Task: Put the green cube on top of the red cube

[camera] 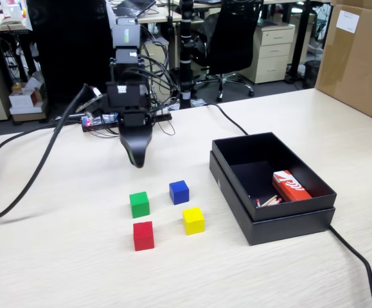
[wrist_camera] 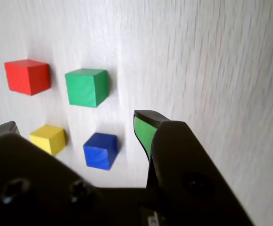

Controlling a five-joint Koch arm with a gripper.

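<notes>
In the fixed view, nearest is the pale wood-grain table (camera: 63, 269), in an office with chairs. Four cubes: red cube (camera: 143, 235) near, green cube (camera: 139, 204) just behind it, one blue (camera: 179, 192), one yellow (camera: 193, 220). One black box (camera: 282, 218) right. The gripper (wrist_camera: 75, 127) hangs above, jaws wide, empty.

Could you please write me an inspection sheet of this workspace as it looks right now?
Surface: pale wood-grain table, no spills seen.
Job's things: green cube and red cube rest on the table, apart, neither stacked.
Clutter: blue cube and yellow cube beside them; open black box to the right in the fixed view, holding a red-and-white packet and small sticks.
Hand: the hand hangs above the table behind the cubes, open and empty.
Cables: a thick black cable loops on the left; another runs past the box.
Surroundings: office chair, drawer units, cardboard box.
</notes>
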